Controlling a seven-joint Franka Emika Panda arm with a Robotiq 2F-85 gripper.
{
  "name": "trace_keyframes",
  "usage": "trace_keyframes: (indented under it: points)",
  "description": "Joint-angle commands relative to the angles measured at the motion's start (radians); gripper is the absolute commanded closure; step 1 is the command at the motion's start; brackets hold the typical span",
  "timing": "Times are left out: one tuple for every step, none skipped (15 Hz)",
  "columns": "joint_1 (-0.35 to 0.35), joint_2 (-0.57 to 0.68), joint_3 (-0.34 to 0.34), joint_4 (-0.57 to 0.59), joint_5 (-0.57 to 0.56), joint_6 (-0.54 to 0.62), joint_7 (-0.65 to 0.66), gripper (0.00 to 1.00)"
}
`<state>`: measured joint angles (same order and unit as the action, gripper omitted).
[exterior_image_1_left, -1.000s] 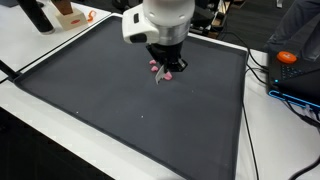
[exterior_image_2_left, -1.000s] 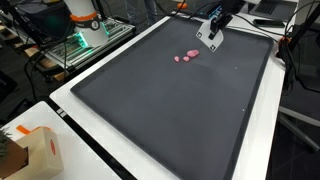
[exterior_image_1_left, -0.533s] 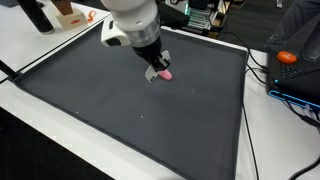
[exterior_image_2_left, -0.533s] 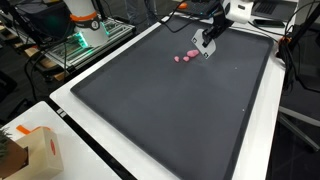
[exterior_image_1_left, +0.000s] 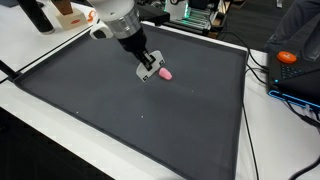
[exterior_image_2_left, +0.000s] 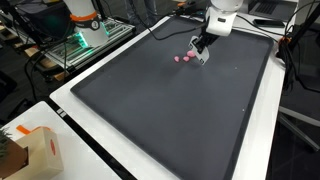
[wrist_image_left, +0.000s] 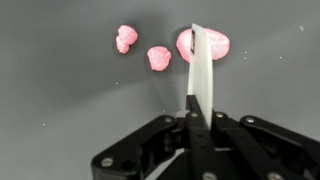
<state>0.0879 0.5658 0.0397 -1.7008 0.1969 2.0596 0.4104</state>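
The gripper (exterior_image_1_left: 148, 71) hangs low over the mat (exterior_image_1_left: 100, 120), jaws nearly shut on a thin white strip. In the wrist view three pink bits (wrist_image_left: 159, 57) lie in a row. The strip overlaps the biggest one, with the other two at nine o'clock from it. I cannot tell whether they touch.

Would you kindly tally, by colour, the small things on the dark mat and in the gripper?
pink lumps: 3
white strip: 1
Total: 4
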Motion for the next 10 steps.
trace_keyframes:
  points:
    - [-0.026, -0.121, 0.002, -0.182, 0.072, 0.104, -0.050, 0.99]
    - [-0.033, -0.142, 0.002, -0.213, 0.087, 0.119, -0.056, 0.99]
    - [-0.037, -0.162, 0.001, -0.241, 0.099, 0.135, -0.060, 0.99]
    - [-0.043, -0.181, 0.002, -0.268, 0.115, 0.146, -0.067, 0.99]
    - [-0.049, -0.202, 0.002, -0.298, 0.130, 0.163, -0.075, 0.99]
    - [-0.055, -0.224, 0.003, -0.327, 0.148, 0.181, -0.086, 0.99]
    - [-0.059, -0.244, 0.002, -0.355, 0.162, 0.197, -0.093, 0.99]
    - [-0.062, -0.263, 0.003, -0.380, 0.176, 0.212, -0.102, 0.99]
    - [-0.065, -0.281, 0.002, -0.406, 0.187, 0.226, -0.109, 0.99]
    - [-0.067, -0.298, 0.002, -0.429, 0.197, 0.241, -0.120, 0.99]
